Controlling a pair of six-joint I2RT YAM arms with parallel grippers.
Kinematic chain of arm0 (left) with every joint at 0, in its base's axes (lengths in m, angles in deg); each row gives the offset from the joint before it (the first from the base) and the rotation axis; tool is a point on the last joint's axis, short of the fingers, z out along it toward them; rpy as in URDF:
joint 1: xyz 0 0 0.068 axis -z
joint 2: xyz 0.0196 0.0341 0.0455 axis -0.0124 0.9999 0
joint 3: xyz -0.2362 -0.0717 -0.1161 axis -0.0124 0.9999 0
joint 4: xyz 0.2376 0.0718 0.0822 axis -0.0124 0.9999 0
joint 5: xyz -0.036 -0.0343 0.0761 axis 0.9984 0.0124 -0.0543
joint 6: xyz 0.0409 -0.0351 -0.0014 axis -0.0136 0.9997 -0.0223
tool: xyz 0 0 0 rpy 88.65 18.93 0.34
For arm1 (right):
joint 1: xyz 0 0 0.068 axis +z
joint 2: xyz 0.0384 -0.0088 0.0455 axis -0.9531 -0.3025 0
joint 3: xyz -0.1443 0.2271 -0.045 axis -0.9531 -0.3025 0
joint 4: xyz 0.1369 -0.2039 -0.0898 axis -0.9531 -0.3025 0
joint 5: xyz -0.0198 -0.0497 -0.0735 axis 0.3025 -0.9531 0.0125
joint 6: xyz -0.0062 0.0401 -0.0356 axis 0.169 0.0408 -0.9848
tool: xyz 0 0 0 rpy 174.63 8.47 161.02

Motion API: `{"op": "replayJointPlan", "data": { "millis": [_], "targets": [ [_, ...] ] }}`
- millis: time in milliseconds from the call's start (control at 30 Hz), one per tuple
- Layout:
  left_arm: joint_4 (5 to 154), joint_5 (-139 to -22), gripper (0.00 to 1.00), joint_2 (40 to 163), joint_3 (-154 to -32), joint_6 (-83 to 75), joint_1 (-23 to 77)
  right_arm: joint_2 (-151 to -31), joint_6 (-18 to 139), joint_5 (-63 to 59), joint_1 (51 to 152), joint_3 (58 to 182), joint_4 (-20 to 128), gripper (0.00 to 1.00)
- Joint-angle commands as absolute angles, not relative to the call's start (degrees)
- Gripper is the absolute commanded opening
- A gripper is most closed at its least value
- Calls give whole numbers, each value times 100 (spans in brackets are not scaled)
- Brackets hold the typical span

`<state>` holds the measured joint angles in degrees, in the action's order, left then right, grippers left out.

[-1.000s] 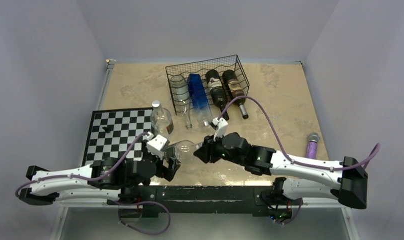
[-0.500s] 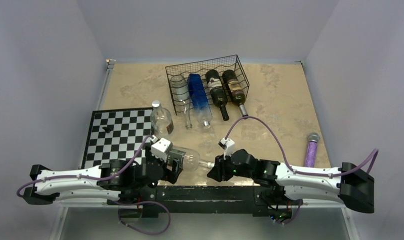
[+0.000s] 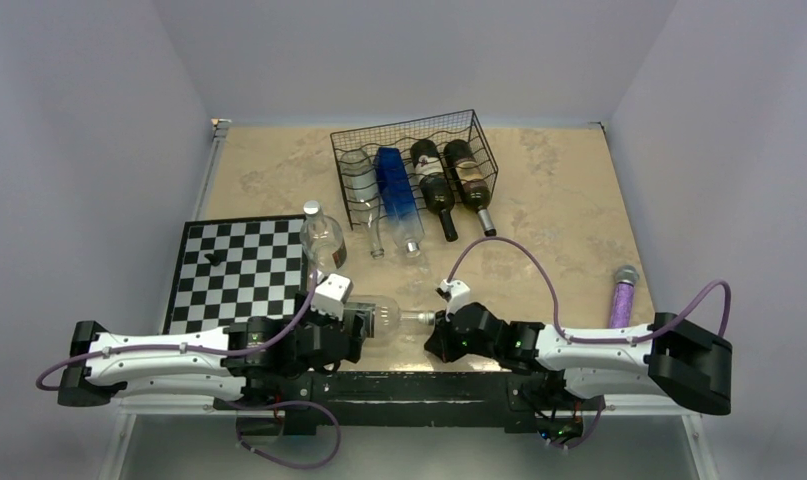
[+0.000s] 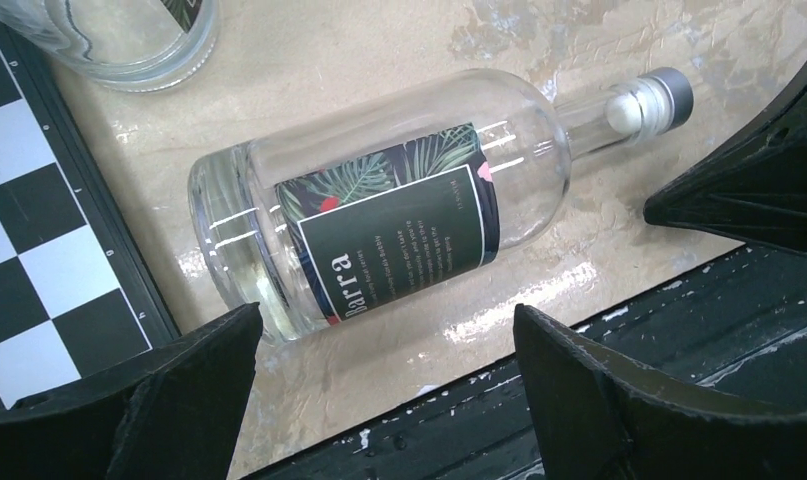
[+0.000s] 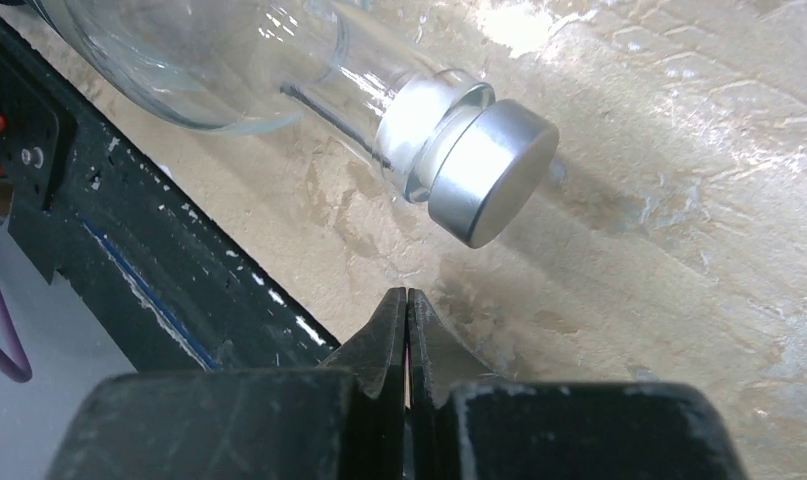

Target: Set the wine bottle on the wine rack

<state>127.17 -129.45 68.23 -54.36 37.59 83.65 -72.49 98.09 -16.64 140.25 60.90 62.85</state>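
Hovering over a clear glass bottle with a dark leaf-print label (image 4: 379, 215), my left pincer (image 4: 386, 335) has its fingers spread wide apart and grips nothing. The bottle lies on its side on the mottled beige tabletop (image 3: 559, 200), close to the near edge and between my two pincers, well apart from the black wire wine rack (image 3: 484, 150) at the far side. My right pincer (image 5: 407, 300) is pressed together and empty, its tip just beside the bottle's silver cap (image 5: 492, 172) without touching it. The step in hand looks like my right pincer opening to grip the bottle's neck. To do it well I would come down with one finger on each side of the neck, centred on it, and close across the short axis. Smooth round glass can roll or slip from an off-centre squeeze. The long axis runs nearly parallel to the near edge, slightly slanted, with the base toward my left and the neck pointing right, at my right pincer.
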Motion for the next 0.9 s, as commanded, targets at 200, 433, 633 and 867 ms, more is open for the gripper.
{"op": "replayJointPlan", "data": {
  "millis": [200,433,633,867],
  "targets": [
    [12782,-13336,99,6658,-5710,4007,8219,-6904,9242,-2712,14553,7209,4778,36],
    [12964,-13291,99,6403,-5884,3838,8210,-6296,8179,-2821,14640,8349,2999,63],
    [13274,-13301,99,6028,-6183,3637,8211,-6984,6901,-2277,14631,8969,2535,78],
    [13513,-13258,99,5565,-6444,3392,8211,-8375,5453,-1846,14442,9627,2490,74]
  ]
}}
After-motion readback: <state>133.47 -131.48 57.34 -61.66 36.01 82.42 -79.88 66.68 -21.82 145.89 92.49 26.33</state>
